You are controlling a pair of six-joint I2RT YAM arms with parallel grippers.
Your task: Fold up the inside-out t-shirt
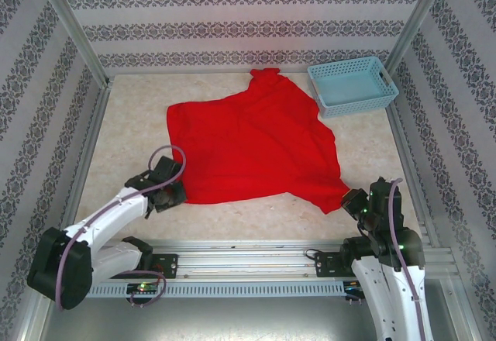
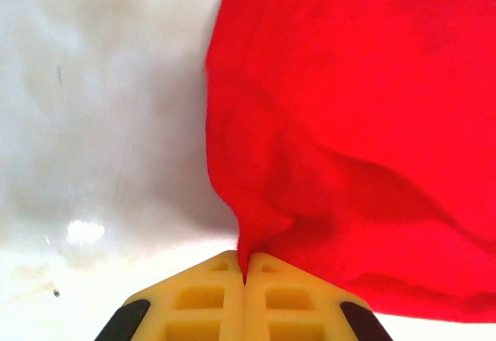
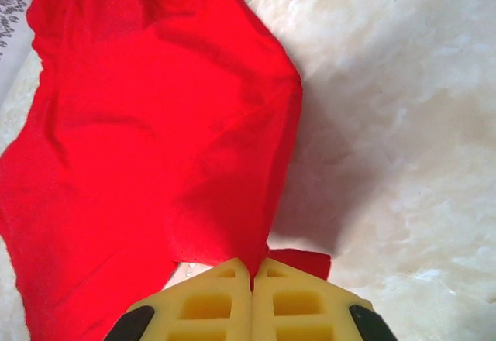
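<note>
Pinching, left tool [image 2: 246,265]: closed on near-left corner of t-shirt [image 1: 252,143]
Right tool [image 3: 252,267]: closed on near-right corner
Top view: basket [image 1: 350,85] far right

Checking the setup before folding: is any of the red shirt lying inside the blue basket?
No, the shirt lies spread on the table beside the basket, none of it over the rim.
</note>
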